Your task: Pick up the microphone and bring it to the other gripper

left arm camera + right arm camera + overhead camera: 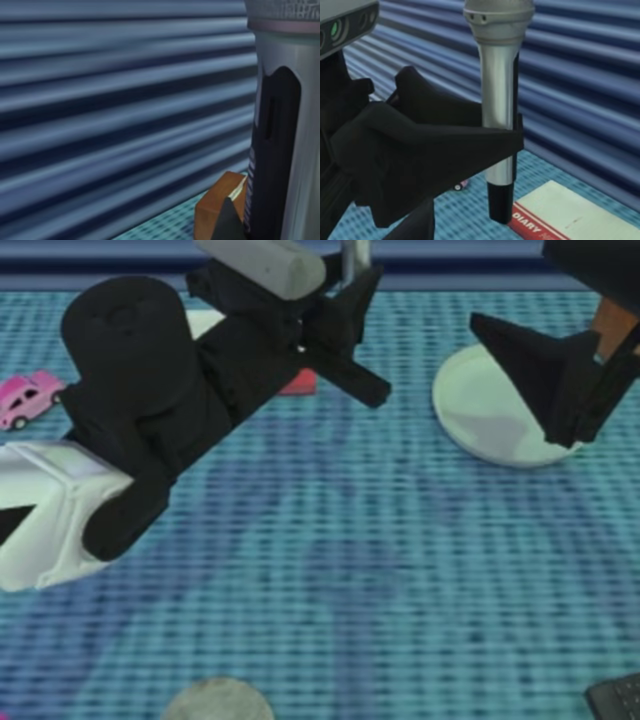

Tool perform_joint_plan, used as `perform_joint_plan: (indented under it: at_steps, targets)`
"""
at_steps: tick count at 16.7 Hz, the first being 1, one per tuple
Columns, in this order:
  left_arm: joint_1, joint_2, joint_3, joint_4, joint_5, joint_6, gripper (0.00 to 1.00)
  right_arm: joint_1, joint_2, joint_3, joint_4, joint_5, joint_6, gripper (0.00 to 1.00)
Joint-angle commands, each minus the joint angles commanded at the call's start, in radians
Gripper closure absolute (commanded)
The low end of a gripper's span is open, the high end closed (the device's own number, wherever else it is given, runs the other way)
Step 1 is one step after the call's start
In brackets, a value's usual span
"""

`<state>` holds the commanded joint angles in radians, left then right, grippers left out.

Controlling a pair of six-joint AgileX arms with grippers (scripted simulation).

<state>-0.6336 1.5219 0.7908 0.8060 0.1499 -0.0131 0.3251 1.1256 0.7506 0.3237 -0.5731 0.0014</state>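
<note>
At the table's far edge, left hand (512,135) grips the upright microphone (499,100), base hidden overhead.

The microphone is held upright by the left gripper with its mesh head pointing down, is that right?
Not quite. The left gripper does hold the microphone upright, but its mesh head points up, with the black end at the bottom. The right wrist view shows this.

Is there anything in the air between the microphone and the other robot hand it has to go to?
Nothing visible. The left gripper holds the microphone upright above the table; the gap toward the right gripper, over the white plate, looks open.
</note>
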Motion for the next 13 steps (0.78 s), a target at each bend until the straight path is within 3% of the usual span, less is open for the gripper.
perform_joint_plan:
  at_steps: [3,5,10,13]
  targets:
    - [0.0,0.0,0.0,0.0,0.0,0.0,1.0,0.035,0.12,0.086,0.04,-0.062,-0.002,0.0]
    - [0.0,0.0,0.0,0.0,0.0,0.0,1.0,0.045,0.15,0.111,0.051,-0.08,-0.003,0.0]
    - [0.0,0.0,0.0,0.0,0.0,0.0,1.0,0.043,0.151,0.111,0.051,-0.078,-0.002,0.0]
    - [0.0,0.0,0.0,0.0,0.0,0.0,1.0,0.083,0.223,0.174,0.066,-0.043,0.0,0.0]
